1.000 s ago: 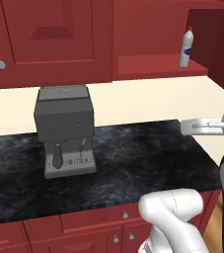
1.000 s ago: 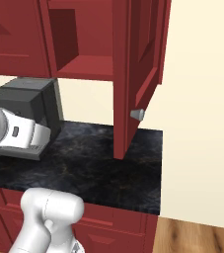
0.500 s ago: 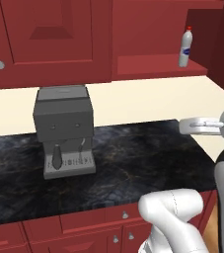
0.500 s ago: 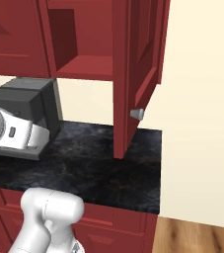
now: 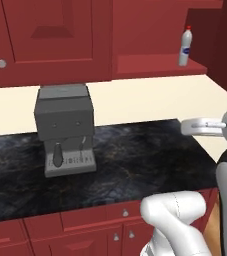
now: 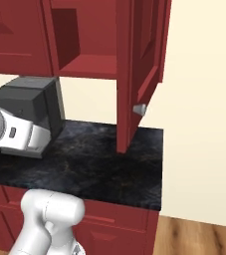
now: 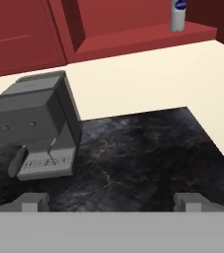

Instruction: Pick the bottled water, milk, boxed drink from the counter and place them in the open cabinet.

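Observation:
The bottled water (image 5: 185, 46), whitish with a red cap and a blue label, stands upright on the shelf of the open cabinet (image 5: 155, 65); the hand view has its lower part at the top edge (image 7: 178, 15). My gripper (image 7: 111, 203) hangs open and empty above the right part of the black counter (image 5: 135, 160), well below the shelf and apart from the bottle. In the left base view the gripper (image 5: 184, 127) points left from the right edge. The milk and the boxed drink are out of view.
A grey coffee machine (image 5: 65, 127) stands on the counter's left part, against the cream wall. The cabinet's door (image 6: 142, 74) is swung open over the counter's right end, its knob (image 6: 139, 109) pointing outward. Shut red cabinets (image 5: 50, 35) hang to the left.
The arm's lower links have shifted slightly. The gripper stays open at nearly the same spot, and the bottle has not moved.

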